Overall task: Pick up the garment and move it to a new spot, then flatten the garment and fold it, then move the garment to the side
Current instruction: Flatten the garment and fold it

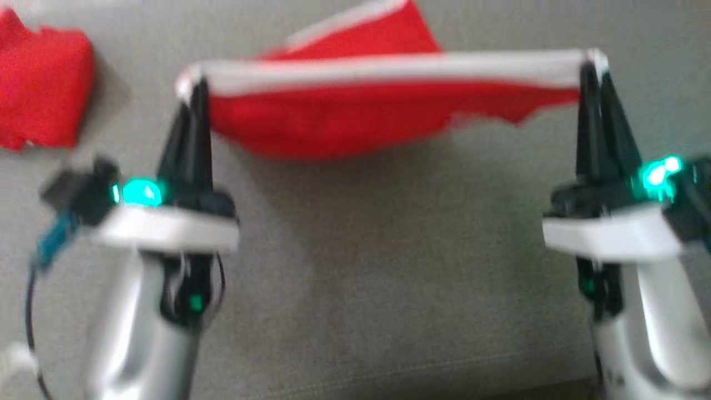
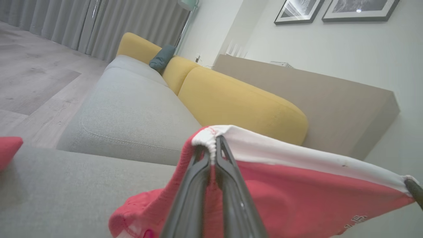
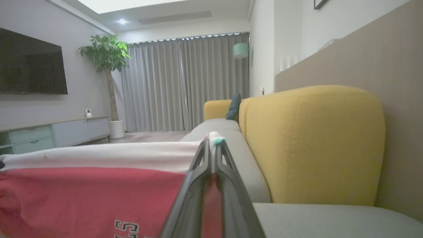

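Note:
The garment (image 1: 355, 114) is red with a white band along its top edge, and it hangs stretched between my two grippers above the grey sofa seat (image 1: 355, 266). My left gripper (image 1: 191, 89) is shut on the band's left corner, and my right gripper (image 1: 594, 64) is shut on its right corner. In the left wrist view the garment (image 2: 297, 185) drapes down from the left gripper (image 2: 213, 145). From the right wrist the garment (image 3: 92, 195) shows black printed characters, and the right gripper (image 3: 213, 143) pinches its white band.
A second red cloth (image 1: 39, 83) lies on the seat at the far left. Yellow back cushions (image 2: 238, 102) line the sofa, with a dark pillow (image 2: 162, 58) at its far end. Beyond are a wooden floor (image 2: 29, 72), curtains, a plant (image 3: 107, 56) and a TV cabinet.

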Robot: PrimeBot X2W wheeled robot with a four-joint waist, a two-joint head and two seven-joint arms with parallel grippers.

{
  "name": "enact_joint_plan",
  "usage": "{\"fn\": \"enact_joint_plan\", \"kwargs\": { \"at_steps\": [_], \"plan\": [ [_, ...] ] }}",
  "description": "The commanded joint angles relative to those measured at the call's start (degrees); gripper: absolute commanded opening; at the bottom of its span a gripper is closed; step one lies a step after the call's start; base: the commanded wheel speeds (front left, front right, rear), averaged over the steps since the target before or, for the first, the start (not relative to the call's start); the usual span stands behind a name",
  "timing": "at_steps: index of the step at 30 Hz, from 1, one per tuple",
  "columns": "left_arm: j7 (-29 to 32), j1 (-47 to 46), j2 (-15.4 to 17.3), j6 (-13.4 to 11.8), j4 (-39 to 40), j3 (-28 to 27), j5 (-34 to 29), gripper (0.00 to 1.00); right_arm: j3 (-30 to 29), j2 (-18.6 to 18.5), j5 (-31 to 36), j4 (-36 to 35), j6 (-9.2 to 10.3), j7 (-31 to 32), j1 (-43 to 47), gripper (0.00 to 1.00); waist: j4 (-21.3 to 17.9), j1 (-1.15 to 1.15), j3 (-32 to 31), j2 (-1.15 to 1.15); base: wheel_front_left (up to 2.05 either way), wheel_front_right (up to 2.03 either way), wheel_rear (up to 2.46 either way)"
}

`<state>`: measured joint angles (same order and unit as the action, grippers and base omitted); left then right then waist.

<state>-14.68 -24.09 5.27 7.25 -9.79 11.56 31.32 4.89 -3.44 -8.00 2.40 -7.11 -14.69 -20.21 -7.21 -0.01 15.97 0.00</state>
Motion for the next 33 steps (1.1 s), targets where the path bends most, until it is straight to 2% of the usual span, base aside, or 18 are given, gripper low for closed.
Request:
{"fn": "enact_joint_plan", "kwargs": {
  "at_steps": [1,5,8,12,15,21,28,33],
  "plan": [
    [-0.3,1.4,0.8,0.2,3.9,-2.9,-0.4,0.00,0.2,0.6,-0.3,-3.9,-0.37,-0.3,1.5,0.00,-0.3,0.01,-5.1,0.00,0.00,0.00,0.00],
    [-0.3,12.4,-0.6,0.2,10.7,-3.2,0.4,0.00,-0.7,0.6,0.3,-9.6,-0.37,-0.3,10.1,0.00,-1.2,0.01,-8.6,0.00,0.00,0.00,0.00],
    [-0.3,19.8,-1.2,-0.7,14.7,-2.3,1.4,0.00,-0.6,0.6,1.7,-12.1,-0.37,-0.3,15.8,0.00,-1.7,0.01,-9.5,0.00,0.00,0.00,0.00],
    [0.5,26.7,-1.8,-2.4,16.9,-0.2,3.5,0.00,-0.2,0.6,2.9,-12.0,-0.37,-0.3,19.6,0.00,-1.5,0.01,-8.9,0.00,0.00,0.00,0.00],
    [0.9,28.0,-2.0,-3.4,15.9,1.2,4.8,0.00,-0.1,0.4,3.8,-9.7,-0.37,-0.3,19.3,0.00,-0.4,0.01,-7.7,0.00,0.00,0.00,0.00],
    [1.4,24.4,-2.2,-4.1,10.2,3.0,8.3,0.00,-0.3,-0.7,4.2,-1.7,-0.37,-0.3,13.7,0.00,2.5,0.01,-4.9,0.00,0.00,0.00,0.00],
    [4.2,12.3,-2.4,-5.8,-2.6,5.2,13.4,0.00,1.4,-3.3,6.0,13.2,-0.37,-0.2,-0.4,0.00,6.6,0.01,-1.1,0.00,0.00,0.00,0.00],
    [3.8,3.6,-2.4,-6.7,-10.9,6.9,16.4,0.00,4.0,-4.7,7.0,24.5,-0.37,1.1,-10.2,0.00,8.5,0.01,1.5,0.00,0.00,0.00,0.00]
  ]
}}
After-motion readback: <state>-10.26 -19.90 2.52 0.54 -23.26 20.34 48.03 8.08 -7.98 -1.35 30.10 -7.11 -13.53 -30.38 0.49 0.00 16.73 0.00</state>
